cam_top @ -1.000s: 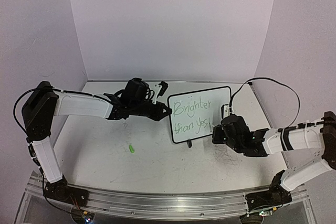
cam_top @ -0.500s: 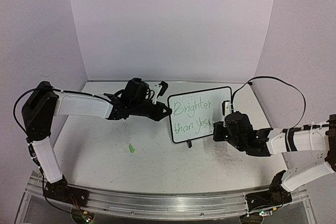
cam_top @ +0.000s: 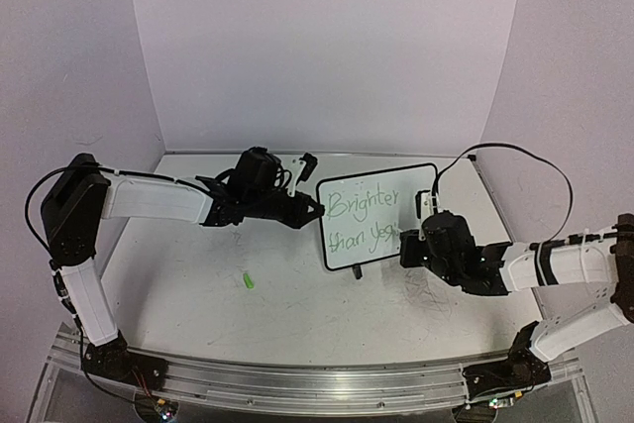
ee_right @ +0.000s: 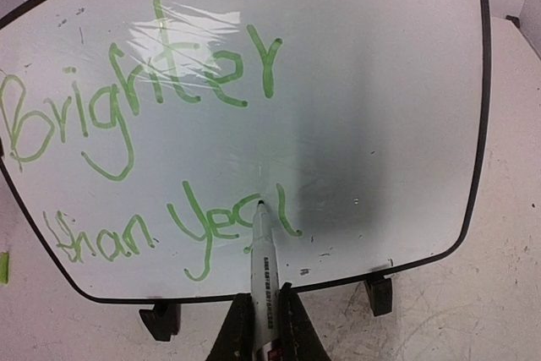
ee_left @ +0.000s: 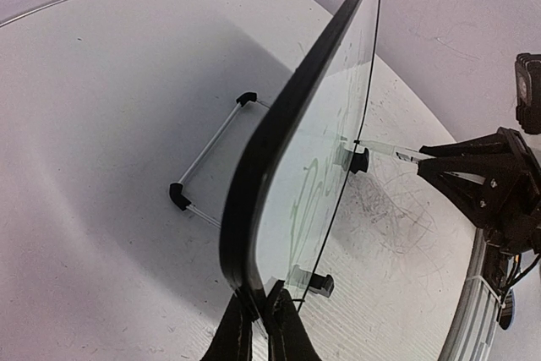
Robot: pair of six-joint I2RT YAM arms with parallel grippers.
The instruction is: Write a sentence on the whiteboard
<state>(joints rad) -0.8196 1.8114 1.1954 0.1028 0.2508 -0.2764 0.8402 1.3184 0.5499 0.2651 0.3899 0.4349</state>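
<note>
The whiteboard point(cam_top: 416, 190) stands tilted on its little black feet at mid-table, its black frame point(ee_left: 279, 124) edge-on in the left wrist view. My left gripper point(cam_top: 315, 210) point(ee_left: 258, 314) is shut on the board's left edge. The sentence point(cam_top: 362, 203) point(ee_right: 135, 99) is green handwriting in two lines, "Brighter" above "than Ye" and further strokes. My right gripper point(cam_top: 406, 245) point(ee_right: 264, 314) is shut on a white marker point(ee_right: 264, 264). The marker's tip touches the whiteboard point(ee_right: 380, 82) at the end of the second line.
A small green marker cap point(cam_top: 247, 280) lies on the tabletop left of the board. Grey scribble marks point(ee_left: 385, 209) cover the table in front of the board. A wire stand point(ee_left: 211, 154) props the board from behind. White walls close in the back and sides.
My right gripper has risen slightly, and the marker has added strokes at the end of the second line. The left arm has not moved.
</note>
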